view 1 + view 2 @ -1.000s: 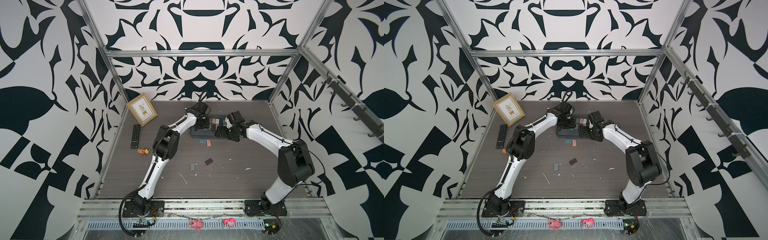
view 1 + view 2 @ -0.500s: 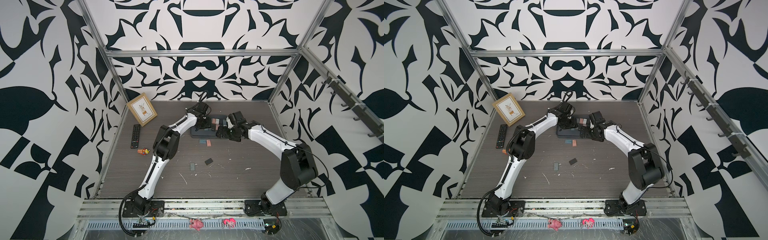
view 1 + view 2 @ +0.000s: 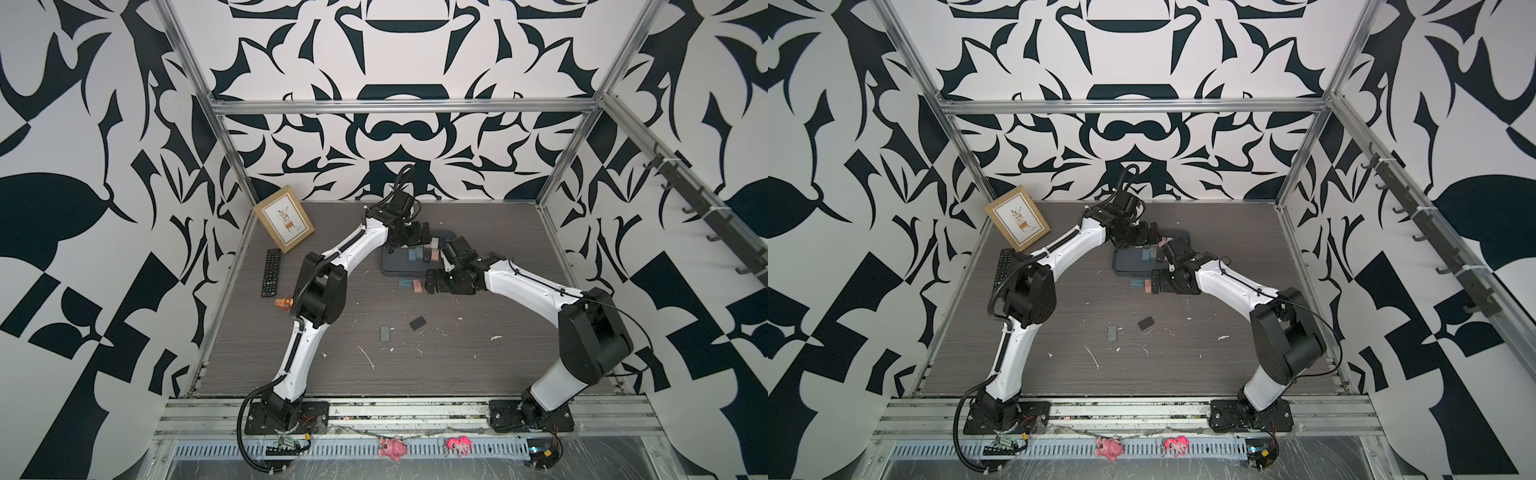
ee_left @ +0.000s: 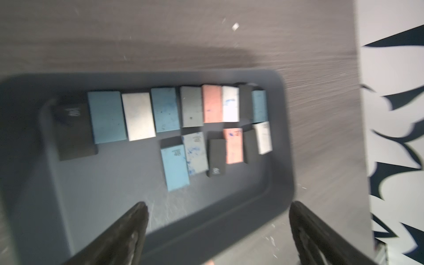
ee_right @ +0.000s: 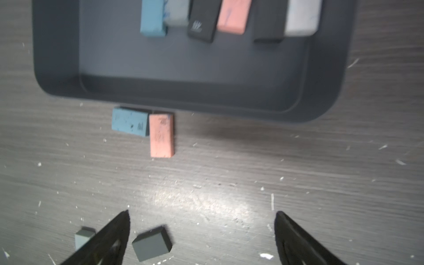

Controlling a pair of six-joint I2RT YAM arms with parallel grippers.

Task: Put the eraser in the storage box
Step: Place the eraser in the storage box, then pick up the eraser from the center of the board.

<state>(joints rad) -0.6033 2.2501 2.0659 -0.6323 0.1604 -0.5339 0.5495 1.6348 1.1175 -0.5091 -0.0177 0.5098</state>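
Left gripper point(image 4: 219, 206) hangs over the rim of the box point(image 4: 103, 183), jaws spread wide with nothing between them. The right gripper point(image 5: 202, 214) is just as wide and empty, above bare table point(image 3: 478, 353) near the box's front wall. In both top views the dark wood-grain table fills the middle of the frame, and the grey box lies flat just above centre, between the two wrists. A tan frame point(image 3: 284, 218) leans at the table's upper left corner, with a black remote point(image 3: 271, 272) below it and a small orange toy point(image 3: 284, 302) below that. Inside the box, two rows of erasers point(image 4: 137, 115) lie flat side by side: blue, white, grey, pink and black. Outside it, a blue eraser point(image 5: 129, 125) and a pink eraser point(image 5: 161, 136) touch each other just beside the box's front wall, in front of the right gripper. Lower in the frame, well apart from the box, a dark eraser point(image 3: 417, 323) and a grey eraser point(image 3: 385, 333) lie near each other. White crumbs point(image 3: 365, 357) are scattered across the table's lower half.
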